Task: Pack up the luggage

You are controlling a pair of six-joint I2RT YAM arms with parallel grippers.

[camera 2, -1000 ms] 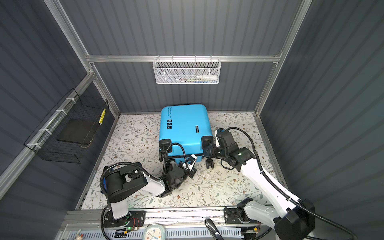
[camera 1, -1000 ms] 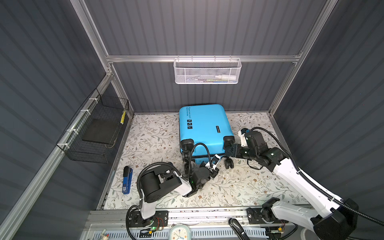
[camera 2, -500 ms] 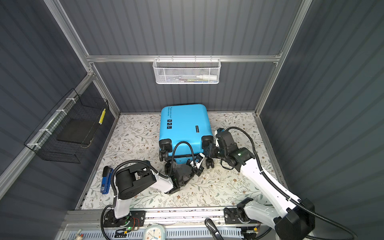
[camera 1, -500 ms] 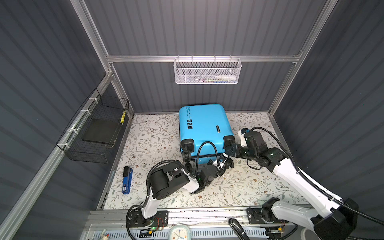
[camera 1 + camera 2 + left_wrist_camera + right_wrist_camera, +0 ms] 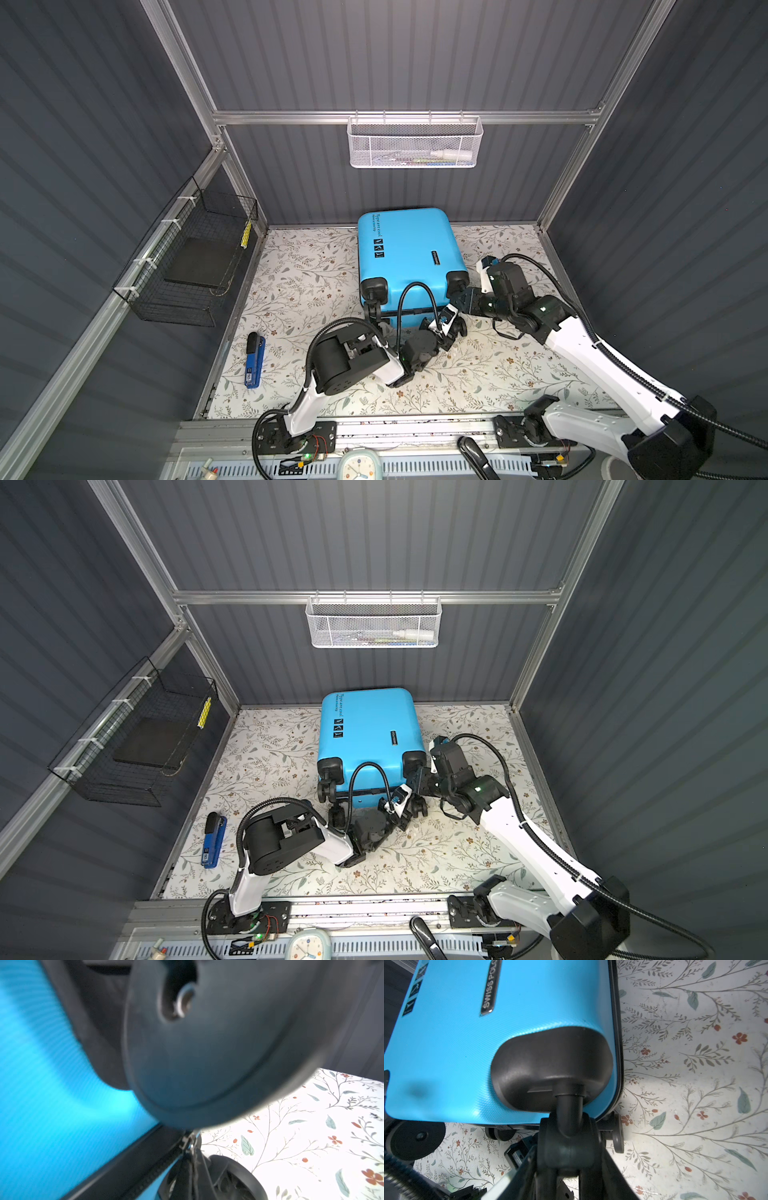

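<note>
Black wire basket (image 5: pixel 174 307) hung on the left wall, blue stapler (image 5: pixel 254 360) laid near left, left gripper (image 5: pixel 451 332) closed tight at the zip (image 5: pixel 190 1142) of the blue suitcase (image 5: pixel 409 245), laid flat and shut at the far middle, its near right wheel (image 5: pixel 566 1147) clamped by the right gripper (image 5: pixel 459 297).

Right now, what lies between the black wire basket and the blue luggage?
Between the wire basket and the luggage lie only the floor rail and bare floral mat, as both top views show.

"SWISS POLO" — badge (image 5: pixel 489 989) on the blue luggage (image 5: pixel 446 1053)
</note>
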